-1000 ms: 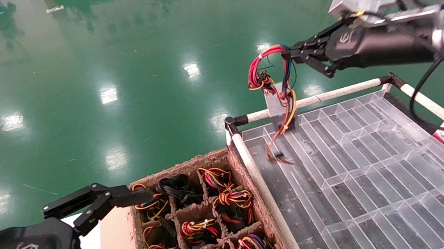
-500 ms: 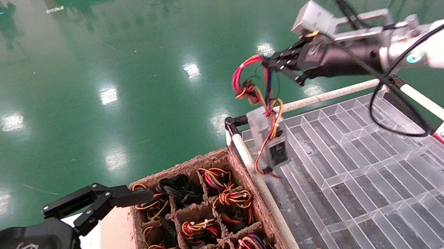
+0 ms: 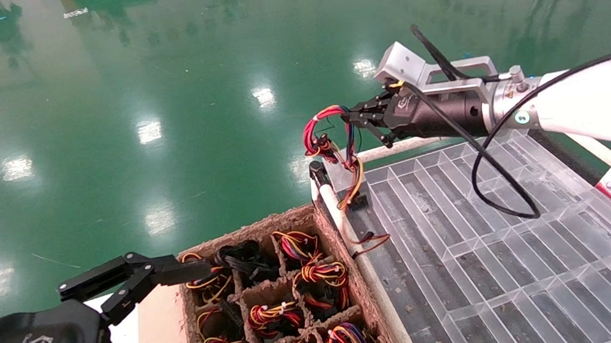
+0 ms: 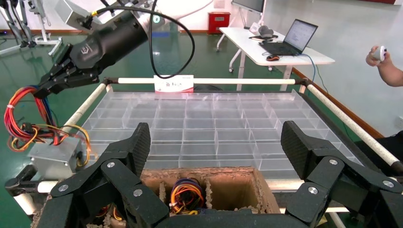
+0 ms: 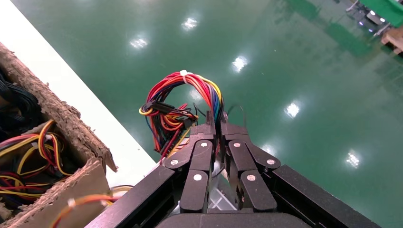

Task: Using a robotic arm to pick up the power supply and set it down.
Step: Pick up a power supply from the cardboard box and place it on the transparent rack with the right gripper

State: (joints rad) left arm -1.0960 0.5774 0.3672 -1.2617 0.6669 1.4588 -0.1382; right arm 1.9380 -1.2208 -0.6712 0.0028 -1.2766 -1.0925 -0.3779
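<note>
Your right gripper (image 3: 356, 121) has swung the power supply (image 3: 339, 172) down toward the clear tray's (image 3: 486, 220) corner, frame centre. Fingers pinch only its wire loop, so the heavy box will swing; the left gripper (image 3: 140, 274) idles open.

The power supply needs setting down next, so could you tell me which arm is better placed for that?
The right. The right gripper is shut on the power supply's wires, over the clear tray's corner. The left gripper is open beside the carton, holding nothing.

bright overhead light | glare spots on glossy floor (image 3: 149, 131) | frames sharp
</note>
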